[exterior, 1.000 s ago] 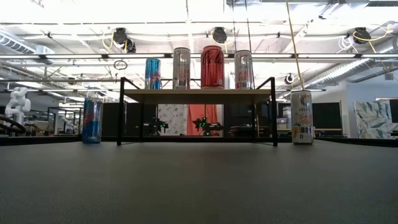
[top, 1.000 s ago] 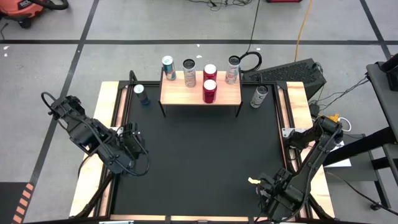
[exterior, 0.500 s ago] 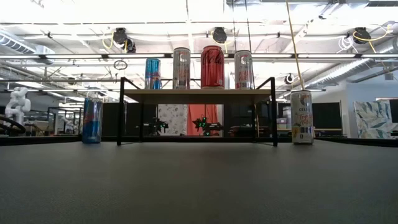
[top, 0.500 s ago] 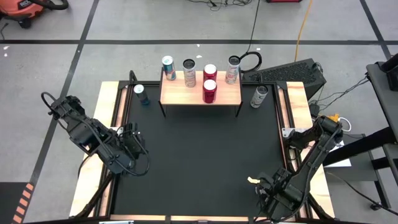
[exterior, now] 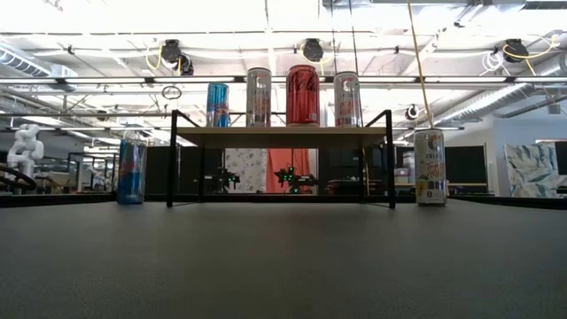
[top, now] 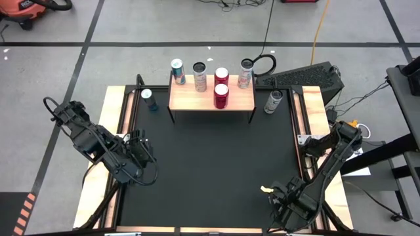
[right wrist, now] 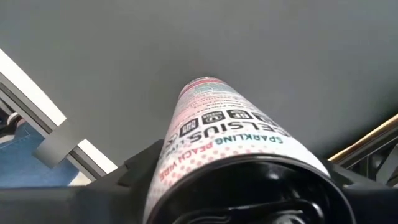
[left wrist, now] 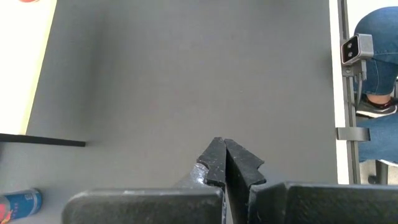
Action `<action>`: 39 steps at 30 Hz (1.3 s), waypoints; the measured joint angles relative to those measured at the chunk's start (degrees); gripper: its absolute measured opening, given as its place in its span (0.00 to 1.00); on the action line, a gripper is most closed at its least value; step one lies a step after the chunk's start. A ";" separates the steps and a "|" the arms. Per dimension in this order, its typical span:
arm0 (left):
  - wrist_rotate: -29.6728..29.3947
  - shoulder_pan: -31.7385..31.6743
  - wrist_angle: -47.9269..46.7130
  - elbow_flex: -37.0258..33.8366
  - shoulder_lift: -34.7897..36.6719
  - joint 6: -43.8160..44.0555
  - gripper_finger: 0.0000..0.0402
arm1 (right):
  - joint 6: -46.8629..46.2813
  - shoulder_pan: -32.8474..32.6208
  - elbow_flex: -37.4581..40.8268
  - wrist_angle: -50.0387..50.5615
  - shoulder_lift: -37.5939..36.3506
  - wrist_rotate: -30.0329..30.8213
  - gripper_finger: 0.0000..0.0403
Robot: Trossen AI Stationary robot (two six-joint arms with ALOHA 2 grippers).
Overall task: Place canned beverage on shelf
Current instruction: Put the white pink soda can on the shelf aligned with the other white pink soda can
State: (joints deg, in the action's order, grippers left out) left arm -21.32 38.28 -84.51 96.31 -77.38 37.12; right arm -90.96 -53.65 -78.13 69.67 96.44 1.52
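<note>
between the dark fingers of the right gripper (top: 283,208), low at the table's (top: 210,170) near right corner, sits a white can (right wrist: 230,146) lettered "sparkling peach", its lid toward the wrist camera; the jaws stand partly open on either side of it, and whether they grip it cannot be told; well ahead of this gripper, at the far edge, the shelf (top: 211,97) carries five upright cans, two of them red (top: 221,96); a blue can (top: 149,99) and a pale can (top: 273,101) stand on the table to either side of it; left gripper (left wrist: 225,163) shut, holding nothing, over bare mat near the left edge.
</note>
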 joint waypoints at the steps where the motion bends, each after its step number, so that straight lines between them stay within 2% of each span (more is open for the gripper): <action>1: 0.00 0.00 0.00 0.00 0.00 0.00 0.00 | 0.04 0.00 0.00 -0.02 0.00 0.02 0.58; 12: 0.00 0.00 0.00 0.00 0.00 0.00 0.00 | -0.11 0.07 0.10 -0.31 -0.74 -0.04 0.58; 21: 0.00 0.00 0.01 0.00 0.00 0.07 0.00 | 0.53 3.27 -0.89 0.07 -5.99 -0.34 0.58; 27: 0.00 0.00 0.00 0.00 0.00 0.04 0.00 | 4.98 8.77 -0.90 3.47 -10.77 -0.11 0.58; 39: 0.00 0.00 0.01 0.00 0.00 0.05 0.00 | 26.60 26.53 -0.94 7.38 -16.38 0.39 0.58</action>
State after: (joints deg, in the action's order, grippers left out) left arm -21.32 38.28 -84.50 96.31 -77.38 37.18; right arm -64.36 -27.12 -79.07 77.05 80.07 1.91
